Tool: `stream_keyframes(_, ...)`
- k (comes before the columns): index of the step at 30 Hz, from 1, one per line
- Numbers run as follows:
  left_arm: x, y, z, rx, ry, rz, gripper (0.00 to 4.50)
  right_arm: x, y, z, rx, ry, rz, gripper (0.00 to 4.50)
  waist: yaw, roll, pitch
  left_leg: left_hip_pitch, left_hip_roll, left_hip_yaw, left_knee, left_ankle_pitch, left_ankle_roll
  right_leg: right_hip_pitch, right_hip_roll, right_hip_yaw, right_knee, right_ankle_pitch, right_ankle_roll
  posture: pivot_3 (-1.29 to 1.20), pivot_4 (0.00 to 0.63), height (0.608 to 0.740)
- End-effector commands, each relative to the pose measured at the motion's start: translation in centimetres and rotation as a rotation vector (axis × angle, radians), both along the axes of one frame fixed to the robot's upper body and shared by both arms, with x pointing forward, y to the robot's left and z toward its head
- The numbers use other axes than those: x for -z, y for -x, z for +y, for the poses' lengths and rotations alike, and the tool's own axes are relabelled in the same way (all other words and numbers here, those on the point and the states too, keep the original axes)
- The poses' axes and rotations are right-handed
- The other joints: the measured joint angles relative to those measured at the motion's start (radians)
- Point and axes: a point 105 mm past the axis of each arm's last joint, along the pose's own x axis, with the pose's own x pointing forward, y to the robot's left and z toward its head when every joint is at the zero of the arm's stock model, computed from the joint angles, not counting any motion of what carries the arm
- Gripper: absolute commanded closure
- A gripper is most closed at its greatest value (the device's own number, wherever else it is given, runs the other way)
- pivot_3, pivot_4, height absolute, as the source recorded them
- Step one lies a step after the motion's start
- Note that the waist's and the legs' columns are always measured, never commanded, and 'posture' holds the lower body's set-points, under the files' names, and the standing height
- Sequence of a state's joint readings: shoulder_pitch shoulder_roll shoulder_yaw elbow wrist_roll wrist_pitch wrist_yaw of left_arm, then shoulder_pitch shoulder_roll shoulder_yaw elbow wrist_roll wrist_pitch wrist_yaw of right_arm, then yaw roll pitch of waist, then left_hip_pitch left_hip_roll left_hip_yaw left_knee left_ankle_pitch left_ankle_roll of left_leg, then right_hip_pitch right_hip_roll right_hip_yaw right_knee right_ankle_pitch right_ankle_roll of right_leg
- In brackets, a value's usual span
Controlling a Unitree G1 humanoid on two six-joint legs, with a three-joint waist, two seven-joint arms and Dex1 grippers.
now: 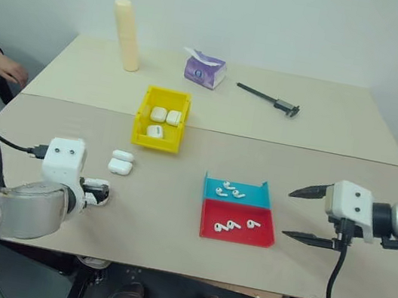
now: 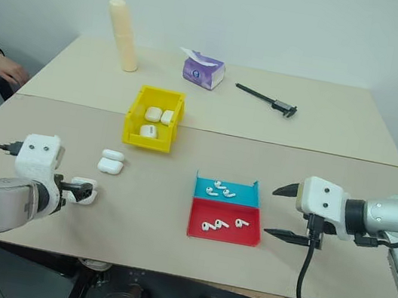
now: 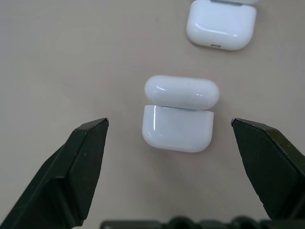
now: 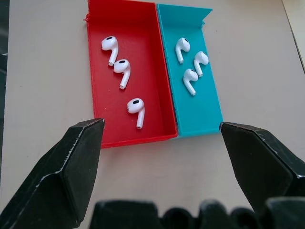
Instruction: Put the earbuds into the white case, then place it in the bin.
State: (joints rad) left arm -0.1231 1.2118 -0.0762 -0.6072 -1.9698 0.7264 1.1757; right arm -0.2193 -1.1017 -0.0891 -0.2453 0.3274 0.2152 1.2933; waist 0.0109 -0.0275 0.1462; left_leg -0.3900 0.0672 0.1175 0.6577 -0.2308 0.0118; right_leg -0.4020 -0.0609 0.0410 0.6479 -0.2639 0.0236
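Your left tool (image 3: 169, 126) stands wide open and empty, its fingers either side of a white case (image 3: 178, 113) lying shut on the worktop (image 1: 173, 213) near the front left edge; a second case (image 1: 121, 162) lies just beyond. Your right tool (image 4: 162, 131) is also fully spread, holding nothing, aimed at the red-and-blue tray (image 1: 238, 211) with six earbuds (image 4: 136, 107). The yellow bin (image 1: 161, 118) sits mid-worktop, holding three cases.

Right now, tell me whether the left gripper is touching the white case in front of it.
Apart. In the left wrist view the left gripper stands open, with bare table between each finger and the white case.
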Motion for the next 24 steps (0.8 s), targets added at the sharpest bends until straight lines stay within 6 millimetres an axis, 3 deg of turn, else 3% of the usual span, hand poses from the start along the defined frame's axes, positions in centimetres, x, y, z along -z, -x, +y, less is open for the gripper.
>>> stream_keyframes(1,-0.2,-0.7,0.2,0.020,0.018,0.002,0.00,-0.8,0.0,-0.2,0.003,0.017,-0.027,0.04,0.001,0.000,0.000,0.000,0.000,0.000,0.000,0.000,0.000,0.000,0.000,0.000,0.000,0.000,0.000,0.00,0.150,0.740)
stream_keyframes(9,-0.2,-2.5,1.2,0.052,-0.003,0.066,0.00,-0.4,0.3,-0.3,0.021,0.019,-0.022,0.04,0.001,-0.001,0.000,-0.001,0.000,0.001,0.000,0.000,0.000,0.000,0.000,-0.001,0.000,0.000,0.000,0.00,0.150,0.740)
stream_keyframes(14,0.6,-3.1,0.5,0.143,0.059,0.133,0.00,0.1,0.5,-0.7,0.039,0.020,-0.016,0.04,0.002,-0.001,0.000,0.000,0.000,0.001,0.000,0.000,0.000,0.000,0.001,-0.002,0.000,0.000,0.000,0.00,0.150,0.740)
stream_keyframes(20,0.3,-3.7,0.8,0.172,0.024,0.169,0.00,0.5,1.0,-0.8,0.049,0.025,-0.008,0.04,0.001,-0.001,0.001,-0.001,0.000,0.000,0.000,0.000,0.000,0.000,0.001,-0.001,0.000,0.000,0.000,0.00,0.150,0.740)
stream_keyframes(24,1.0,-3.8,0.2,0.167,0.100,0.175,0.00,1.0,1.2,-1.0,0.062,0.036,-0.003,0.04,0.001,-0.001,0.001,-0.001,0.000,-0.001,0.000,0.000,-0.001,0.000,0.000,-0.001,0.000,0.000,0.000,0.00,0.150,0.740)
